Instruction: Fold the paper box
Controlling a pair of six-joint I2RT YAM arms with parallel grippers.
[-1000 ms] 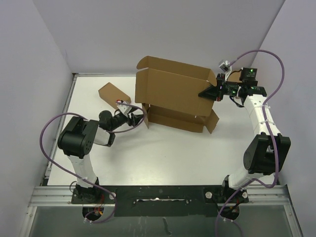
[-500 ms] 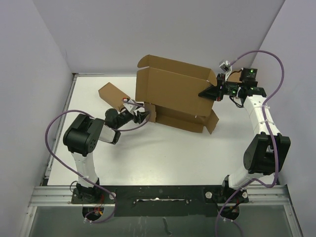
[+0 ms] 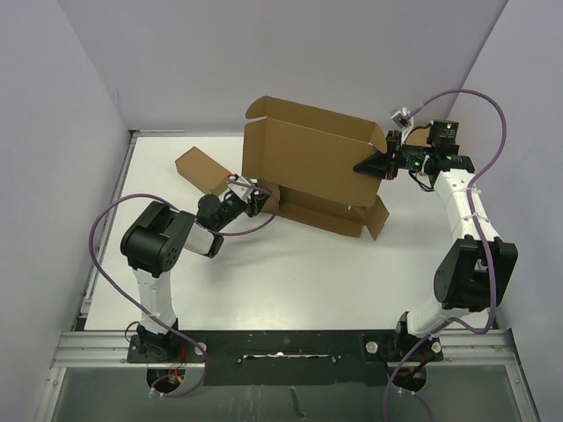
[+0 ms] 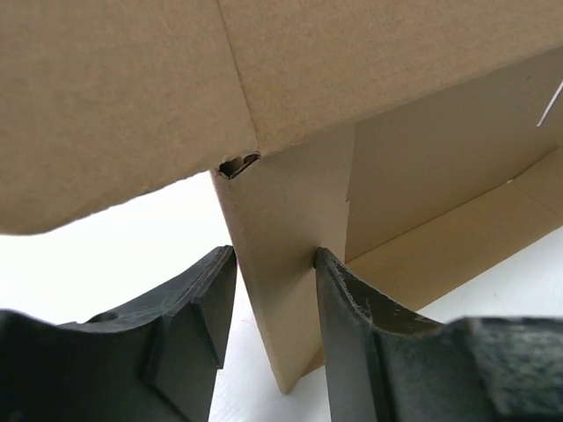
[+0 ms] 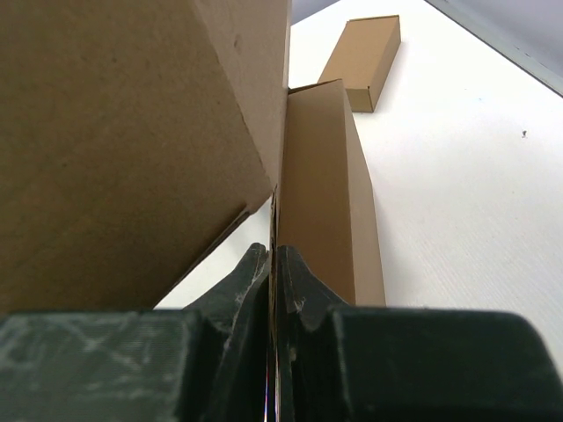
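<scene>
Paper box [image 3: 308, 167]: plain brown corrugated cardboard, matte, crisp scored creases, standing half-formed toward the far edge of the tabletop [image 3: 290, 272], right of centre. Tall back panel upright with curled top lip; low flat base panels spread toward the near side.

Right gripper [image 3: 374, 164] was clamped on the box's upper right edge, black fingers [image 5: 242, 290] pressed together with thin cardboard between.

Left gripper [image 3: 253, 200] was at the lower left corner, its textured dark fingers [image 4: 347, 308] flanking a narrow upright flap; whether they squeezed it could not be told.

Small oblong cardboard box [image 3: 201, 170] lay closed near the far-left corner
</scene>
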